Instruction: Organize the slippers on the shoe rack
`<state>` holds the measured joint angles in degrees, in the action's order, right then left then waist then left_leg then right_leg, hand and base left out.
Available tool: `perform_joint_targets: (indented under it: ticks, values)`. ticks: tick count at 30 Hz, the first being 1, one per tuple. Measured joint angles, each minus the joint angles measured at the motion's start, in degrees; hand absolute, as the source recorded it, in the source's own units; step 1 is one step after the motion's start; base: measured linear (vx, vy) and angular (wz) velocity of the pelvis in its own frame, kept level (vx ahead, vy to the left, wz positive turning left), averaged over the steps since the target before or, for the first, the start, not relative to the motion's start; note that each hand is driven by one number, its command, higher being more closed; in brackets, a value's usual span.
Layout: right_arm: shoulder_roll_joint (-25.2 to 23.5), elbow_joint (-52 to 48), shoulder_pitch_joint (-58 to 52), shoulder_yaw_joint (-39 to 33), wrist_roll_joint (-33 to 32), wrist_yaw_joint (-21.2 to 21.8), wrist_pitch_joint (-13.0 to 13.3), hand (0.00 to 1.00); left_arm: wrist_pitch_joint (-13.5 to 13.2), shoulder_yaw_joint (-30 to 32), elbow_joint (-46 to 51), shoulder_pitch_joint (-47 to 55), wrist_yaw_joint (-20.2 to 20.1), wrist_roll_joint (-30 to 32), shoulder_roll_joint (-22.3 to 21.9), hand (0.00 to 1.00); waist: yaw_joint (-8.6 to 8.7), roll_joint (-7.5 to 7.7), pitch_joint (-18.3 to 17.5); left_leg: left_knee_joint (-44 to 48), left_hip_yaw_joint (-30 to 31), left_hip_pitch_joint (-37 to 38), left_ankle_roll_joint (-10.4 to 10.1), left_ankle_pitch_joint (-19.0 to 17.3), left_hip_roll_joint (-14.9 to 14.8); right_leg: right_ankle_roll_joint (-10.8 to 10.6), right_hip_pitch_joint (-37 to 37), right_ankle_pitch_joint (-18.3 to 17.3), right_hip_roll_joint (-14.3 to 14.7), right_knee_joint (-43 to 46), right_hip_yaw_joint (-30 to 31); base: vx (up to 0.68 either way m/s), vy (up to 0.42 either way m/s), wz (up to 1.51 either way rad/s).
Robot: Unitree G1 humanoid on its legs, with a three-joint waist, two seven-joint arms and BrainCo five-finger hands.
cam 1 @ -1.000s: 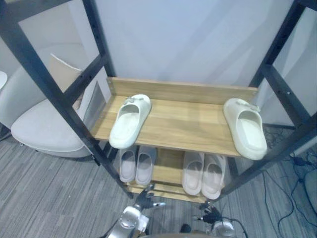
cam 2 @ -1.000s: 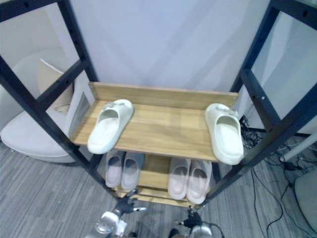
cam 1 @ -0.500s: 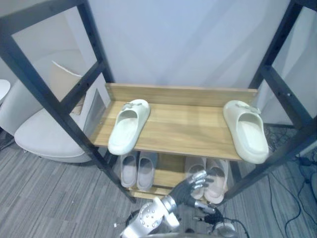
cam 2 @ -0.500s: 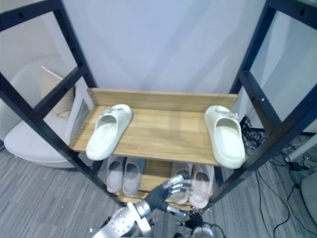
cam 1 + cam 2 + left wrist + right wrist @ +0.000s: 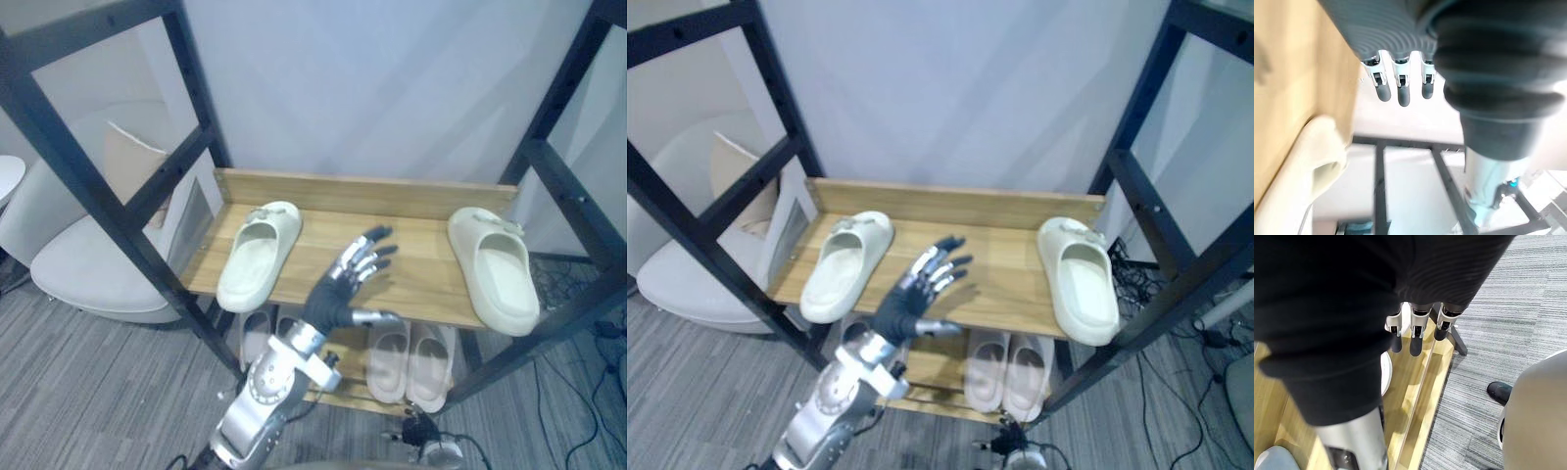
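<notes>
Two cream slippers lie far apart on the upper wooden shelf (image 5: 402, 259): the left slipper (image 5: 257, 255) angled by the left side, the right slipper (image 5: 493, 269) by the right side. My left hand (image 5: 335, 292) is raised in front of the shelf's middle between them, open, fingers (image 5: 1397, 90) spread and straight, touching nothing. The right slipper shows past that hand in the left wrist view. My right hand (image 5: 419, 429) hangs low by the floor, its fingers (image 5: 1417, 340) relaxed above the rack's bottom board (image 5: 1418, 382).
Two pairs of pale slippers (image 5: 269, 328) (image 5: 409, 357) sit on the lower shelf. Black metal posts (image 5: 108, 186) (image 5: 563, 166) frame the rack on both sides. A white armchair (image 5: 83, 264) with a cushion stands to the left, a white wall behind.
My left hand has risen from near the floor to in front of the upper shelf, its fingers still spread. The slippers have not moved; the view has shifted slightly.
</notes>
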<state>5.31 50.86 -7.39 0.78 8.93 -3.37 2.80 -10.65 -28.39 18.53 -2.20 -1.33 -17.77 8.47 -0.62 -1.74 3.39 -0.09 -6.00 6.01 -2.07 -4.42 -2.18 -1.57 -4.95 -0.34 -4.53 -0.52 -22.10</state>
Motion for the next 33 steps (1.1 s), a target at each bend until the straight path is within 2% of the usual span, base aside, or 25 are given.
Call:
perform_joint_targets:
  ticks: [8, 12, 15, 20, 21, 23, 33]
  values:
    - [0.8, -0.1, 0.0, 0.0, 0.0, 1.0, -0.2, 0.00, -0.3, 7.2, -0.2, -5.6, 2.5, 4.8, 0.0, 0.00, -0.02, 0.02, 0.0, 1.2, 0.1, -0.3, 0.0, -0.7, 0.0, -0.1, -0.1, -0.3, -0.1, 0.4, 0.1, 0.00, 0.000, 0.00]
    - [1.3, -0.2, 0.0, 0.0, 0.0, 1.2, -0.6, 0.00, -0.3, 10.2, -2.8, -9.5, 3.6, 7.2, 1.4, 0.00, -0.03, 0.05, 0.0, 1.3, 0.3, -0.8, 0.0, -0.7, 0.0, -0.1, 0.2, -0.3, -0.1, 0.4, -0.1, 0.00, 0.000, 0.00]
    - [1.5, -0.4, 0.1, 0.0, 0.0, 1.6, -0.7, 0.00, -0.2, 13.3, -6.6, -11.6, 3.8, 9.9, 3.4, 0.00, 0.03, 0.07, -0.1, 1.2, 0.3, -0.8, 0.0, -0.7, 0.1, 0.0, 0.4, -0.3, 0.0, 0.4, -0.2, 0.01, 0.003, 0.01]
    - [1.6, -0.5, 0.0, -0.1, 0.1, 2.6, -1.2, 0.00, 0.0, 17.5, -11.6, -11.9, 4.0, 12.1, 9.6, 0.00, 0.19, 0.67, -0.5, 1.0, 0.9, -0.2, 0.0, -0.7, 0.5, 0.2, -0.7, 0.1, 0.2, -1.1, -0.9, 0.03, 0.018, 0.05]
    - [1.6, -0.5, 0.0, -0.1, 0.1, 2.6, -1.3, 0.00, 0.0, 17.5, -11.7, -11.9, 4.0, 12.1, 9.6, 0.00, 0.19, 0.67, -0.5, 1.0, 0.9, -0.2, 0.0, -0.7, 0.5, 0.2, -0.7, 0.1, 0.2, -1.1, -0.9, 0.01, 0.011, 0.08]
    - [1.6, -0.5, 0.0, -0.1, 0.1, 2.9, -1.4, 0.00, 0.3, 19.7, -14.0, -12.9, 4.4, 14.5, 12.7, 0.00, 0.17, 1.06, -0.7, 0.8, 1.3, 0.0, 0.0, -0.7, 0.6, 0.2, -1.4, 0.7, 0.4, -2.5, -1.3, 0.01, 0.015, 0.06]
    - [1.7, -0.6, 0.0, -0.7, 0.1, 3.4, -1.5, 0.00, 1.4, 26.5, -17.6, -12.9, 5.8, 20.8, 18.0, 0.00, 0.14, 1.17, -0.7, 0.4, 1.2, 0.1, 0.0, -0.7, 0.9, 0.1, -2.3, 1.8, 0.6, -4.5, -1.3, 0.00, 0.000, 0.00]
